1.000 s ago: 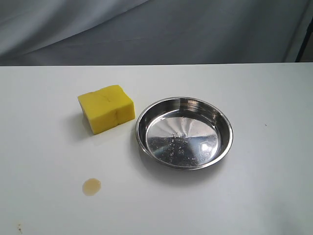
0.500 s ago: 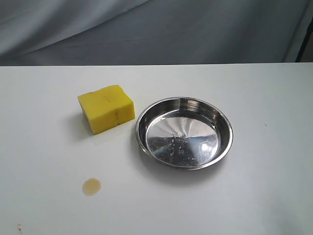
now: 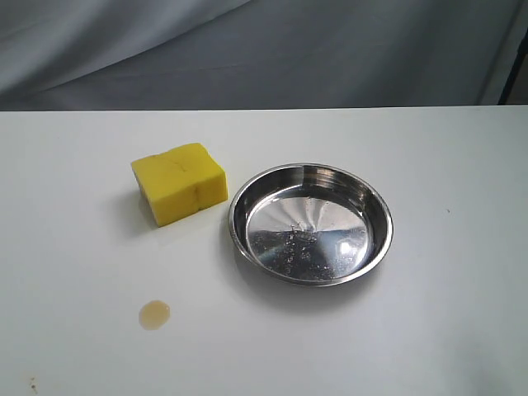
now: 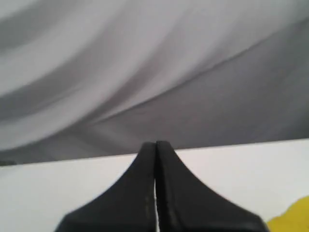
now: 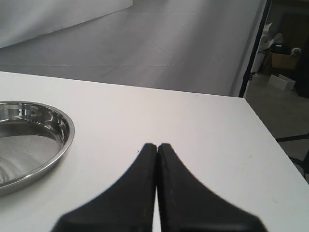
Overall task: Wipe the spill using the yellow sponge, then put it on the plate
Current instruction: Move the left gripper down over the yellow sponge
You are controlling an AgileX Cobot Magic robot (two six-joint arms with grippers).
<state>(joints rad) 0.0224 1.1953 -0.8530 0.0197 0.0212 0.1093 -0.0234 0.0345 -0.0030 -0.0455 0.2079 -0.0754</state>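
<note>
The yellow sponge lies on the white table, left of the steel plate, with a small gap between them. The amber spill is a small round puddle near the front left, well apart from the sponge. Neither gripper shows in the exterior view. In the left wrist view my left gripper is shut with nothing in it, and a corner of the yellow sponge peeks in at the picture's edge. My right gripper is shut and holds nothing, with the plate's rim off to one side.
Grey cloth hangs behind the table's far edge. A small dark speck marks the table at the front left corner. In the right wrist view the table's side edge drops to a floor with a stand and boxes.
</note>
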